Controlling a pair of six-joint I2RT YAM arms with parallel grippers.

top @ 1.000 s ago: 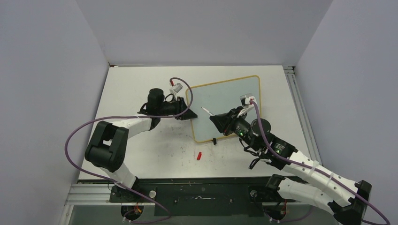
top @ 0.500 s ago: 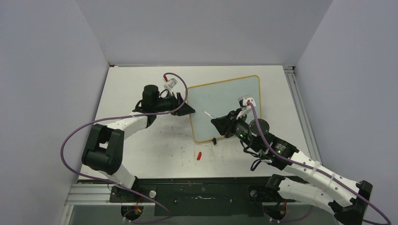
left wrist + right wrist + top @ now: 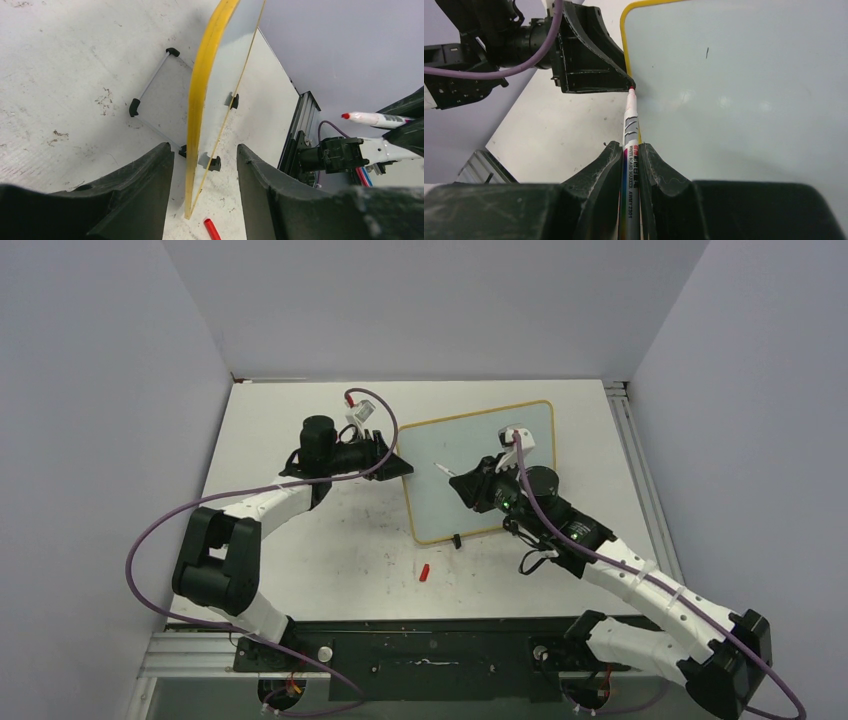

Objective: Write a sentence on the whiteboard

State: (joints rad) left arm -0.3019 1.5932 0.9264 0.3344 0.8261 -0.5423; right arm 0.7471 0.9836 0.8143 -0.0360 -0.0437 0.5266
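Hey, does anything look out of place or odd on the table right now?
A red cap lies loose on the table, just off the whiteboard's near edge. The whiteboard sits skewed to the table's edges. The table is scuffed and smudged. Nothing looks spilled or broken.

A lab test cell: bare grey walls [image 3: 100,390] enclose a scuffed white tabletop [image 3: 330,540] with aluminium rail [image 3: 643,475]

Yellow-framed pale blue whiteboard [image 3: 470,435], red-tipped white marker [image 3: 630,125], red cap [image 3: 424,572]
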